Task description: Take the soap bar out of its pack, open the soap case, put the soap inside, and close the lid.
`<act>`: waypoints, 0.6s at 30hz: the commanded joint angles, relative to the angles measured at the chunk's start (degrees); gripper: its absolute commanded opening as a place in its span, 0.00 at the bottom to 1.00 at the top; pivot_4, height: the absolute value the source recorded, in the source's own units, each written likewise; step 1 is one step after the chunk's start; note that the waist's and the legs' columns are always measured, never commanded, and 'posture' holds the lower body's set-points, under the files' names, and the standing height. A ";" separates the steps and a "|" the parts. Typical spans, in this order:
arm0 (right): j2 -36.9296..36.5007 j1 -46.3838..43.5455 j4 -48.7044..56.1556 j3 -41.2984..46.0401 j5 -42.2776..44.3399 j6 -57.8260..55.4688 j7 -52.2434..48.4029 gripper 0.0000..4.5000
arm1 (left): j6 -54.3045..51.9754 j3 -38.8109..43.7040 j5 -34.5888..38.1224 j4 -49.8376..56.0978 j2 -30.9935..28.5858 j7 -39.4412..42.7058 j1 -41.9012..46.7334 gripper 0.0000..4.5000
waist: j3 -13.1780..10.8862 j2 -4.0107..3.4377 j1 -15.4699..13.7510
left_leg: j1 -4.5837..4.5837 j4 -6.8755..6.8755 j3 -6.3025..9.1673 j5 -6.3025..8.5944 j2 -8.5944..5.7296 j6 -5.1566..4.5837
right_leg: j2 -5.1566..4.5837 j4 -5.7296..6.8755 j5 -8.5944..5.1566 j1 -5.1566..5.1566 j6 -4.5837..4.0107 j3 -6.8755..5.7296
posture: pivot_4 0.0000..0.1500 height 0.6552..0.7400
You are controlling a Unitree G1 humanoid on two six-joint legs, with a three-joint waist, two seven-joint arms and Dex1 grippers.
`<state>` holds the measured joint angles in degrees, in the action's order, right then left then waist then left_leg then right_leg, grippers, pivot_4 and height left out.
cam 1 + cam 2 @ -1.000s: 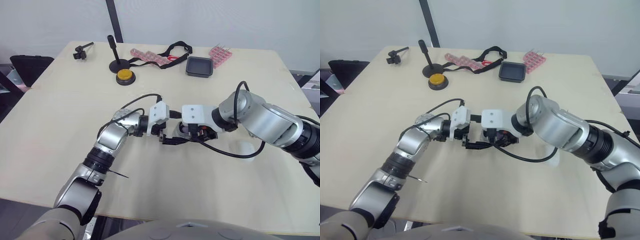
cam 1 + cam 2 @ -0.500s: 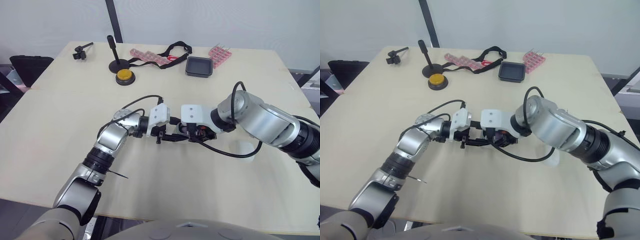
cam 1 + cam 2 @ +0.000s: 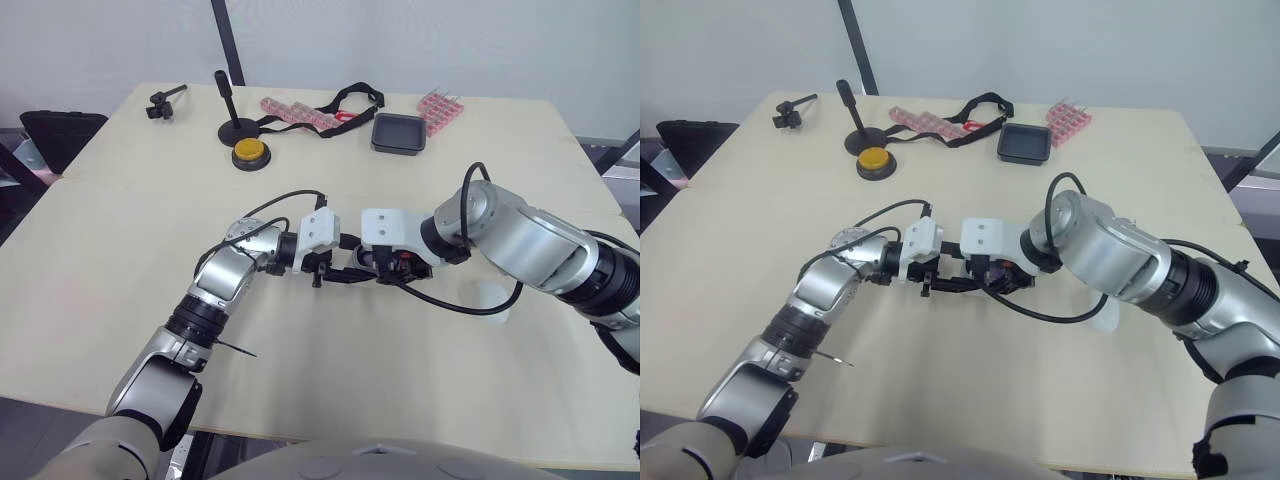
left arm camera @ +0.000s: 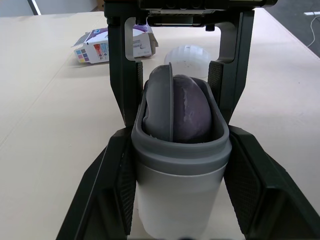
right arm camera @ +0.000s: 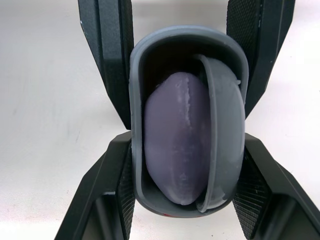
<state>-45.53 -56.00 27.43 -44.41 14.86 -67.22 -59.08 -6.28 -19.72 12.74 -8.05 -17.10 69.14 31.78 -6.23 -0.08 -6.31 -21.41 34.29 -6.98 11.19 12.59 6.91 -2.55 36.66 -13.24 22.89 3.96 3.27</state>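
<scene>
Case: the oval white plastic soap case (image 4: 177,200) with a grey rim is sitting open between the fingers of the left gripper (image 4: 180,135). Its mouth is facing the right gripper (image 5: 187,145), whose fingers are pressing on the rim's two sides.
Soap: the smooth purple soap bar (image 5: 172,145) is standing on edge inside the case, beside a grey inner tray (image 5: 222,130).
Lid: the round white plastic lid (image 4: 186,54) is lying apart from the case, behind the right gripper.
Pack: the white and purple cardboard soap pack (image 4: 117,42) is lying near the lid, also behind the right gripper.
</scene>
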 commanded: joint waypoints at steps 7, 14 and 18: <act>0.48 -2.09 1.43 2.69 -0.54 1.80 -0.31 0.48 | 1.95 -0.29 -1.79 -0.33 0.11 -1.54 0.36 0.81 | 0.00 0.00 0.01 | 0.00 0.00 0.00 0.00 0.00 0.00 | 0.00 0.02 0.00 0.00 0.00 0.00 | 1.00 0.99; 0.51 -2.10 1.44 2.62 -0.63 2.08 -0.45 0.48 | 1.70 0.31 -1.23 -0.36 0.64 -2.45 1.47 0.99 | 0.00 0.00 -0.06 | 0.00 0.03 0.00 0.00 0.00 0.00 | 0.00 0.02 0.00 0.00 0.00 0.00 | 1.00 0.99; 0.67 -1.69 0.74 2.27 -0.66 1.79 -0.29 0.48 | 1.92 0.23 -1.51 0.08 0.16 -2.36 1.51 0.99 | 0.00 0.00 -0.05 | 0.00 0.03 0.00 0.00 0.00 0.00 | 0.00 0.03 0.00 0.00 0.00 0.00 | 1.00 0.99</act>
<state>-45.19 -56.30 27.32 -44.37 14.61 -66.34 -59.26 -5.36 -20.20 11.04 -9.45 -17.17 66.90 32.09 -6.23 -0.08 -6.36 -21.41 34.32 -6.98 11.19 12.59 6.91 -2.55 36.69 -13.24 22.89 3.95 3.27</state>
